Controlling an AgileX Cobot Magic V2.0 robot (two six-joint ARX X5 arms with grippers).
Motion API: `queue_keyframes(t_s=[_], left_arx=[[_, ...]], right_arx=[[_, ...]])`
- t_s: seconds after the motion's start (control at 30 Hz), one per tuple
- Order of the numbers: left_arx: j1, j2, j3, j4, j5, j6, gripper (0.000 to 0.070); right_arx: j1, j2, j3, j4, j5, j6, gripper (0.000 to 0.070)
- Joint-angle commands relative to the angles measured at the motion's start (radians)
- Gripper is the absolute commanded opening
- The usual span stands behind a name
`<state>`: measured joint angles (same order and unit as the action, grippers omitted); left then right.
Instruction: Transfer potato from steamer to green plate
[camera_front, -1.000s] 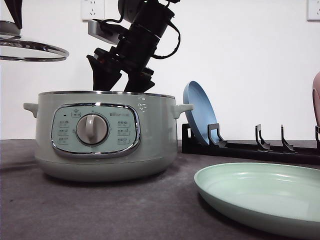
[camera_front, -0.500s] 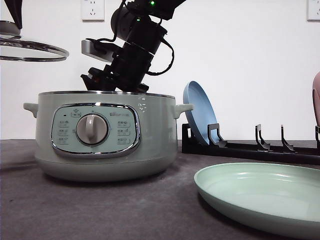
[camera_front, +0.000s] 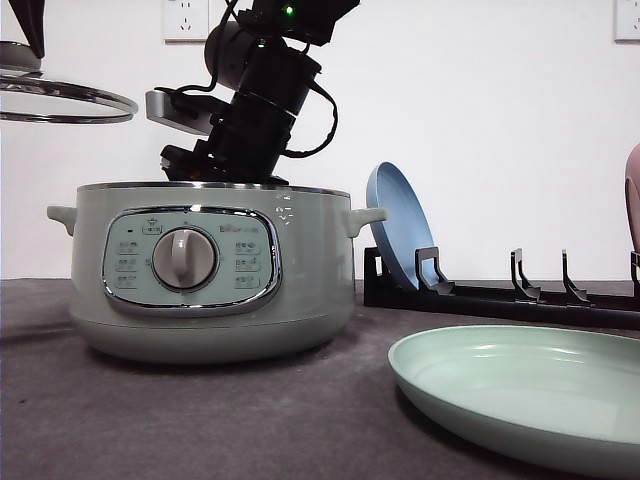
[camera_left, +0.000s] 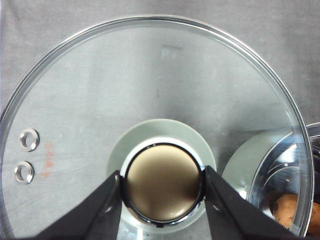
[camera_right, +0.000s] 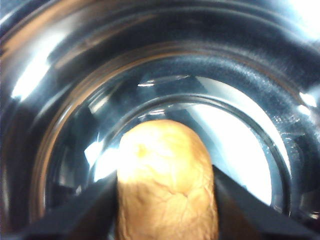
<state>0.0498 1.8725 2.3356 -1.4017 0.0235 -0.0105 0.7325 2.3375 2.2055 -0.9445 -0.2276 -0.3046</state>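
Observation:
The orange-brown potato (camera_right: 167, 180) lies on the shiny floor inside the sage-green steamer (camera_front: 200, 270). My right gripper (camera_right: 166, 172) is down in the pot, open, with a dark finger close against each side of the potato. In the front view the right arm (camera_front: 250, 110) reaches into the pot from above and its fingers are hidden behind the rim. My left gripper (camera_left: 162, 185) is shut on the knob of the glass lid (camera_left: 150, 100), held high to the left of the steamer. The green plate (camera_front: 520, 400) sits bare at the front right.
A black dish rack (camera_front: 500, 295) stands behind the green plate with a blue plate (camera_front: 395, 235) upright in it. Through the glass lid I see the steamer's open rim (camera_left: 300, 165) and the potato (camera_left: 290, 212) below. Grey cloth covers the table.
The right arm has sunk lower, taking its fingers below the steamer's rim. The left gripper and the lid have not moved.

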Motion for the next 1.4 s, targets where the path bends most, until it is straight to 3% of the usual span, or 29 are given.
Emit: queue_keyframes(t_s=[0.0, 0.23, 0.83, 1.07, 1.37], left_arx=[[0.002, -0.009, 0.049, 0.037, -0.002, -0.002, 0.0000], [0.002, -0.009, 0.049, 0.035, -0.002, -0.006, 0.0000], [0.002, -0.009, 0.049, 0.003, -0.002, -0.006, 0.0000], [0.002, -0.009, 0.049, 0.003, -0.002, -0.009, 0.0000], [0.002, -0.009, 0.049, 0.003, -0.002, -0.009, 0.0000]], right_arx=[[0.010, 0.034, 0.028, 0.002, 0.022, 0.022, 0.0164], [0.008, -0.036, 0.066, -0.029, 0.078, 0.025, 0.0165], [-0.004, -0.530, 0.079, -0.393, 0.098, 0.095, 0.0165], [-0.004, -0.763, -0.124, -0.444, 0.185, 0.141, 0.0165], [-0.004, -1.053, -0.555, -0.417, 0.183, 0.254, 0.0165]])
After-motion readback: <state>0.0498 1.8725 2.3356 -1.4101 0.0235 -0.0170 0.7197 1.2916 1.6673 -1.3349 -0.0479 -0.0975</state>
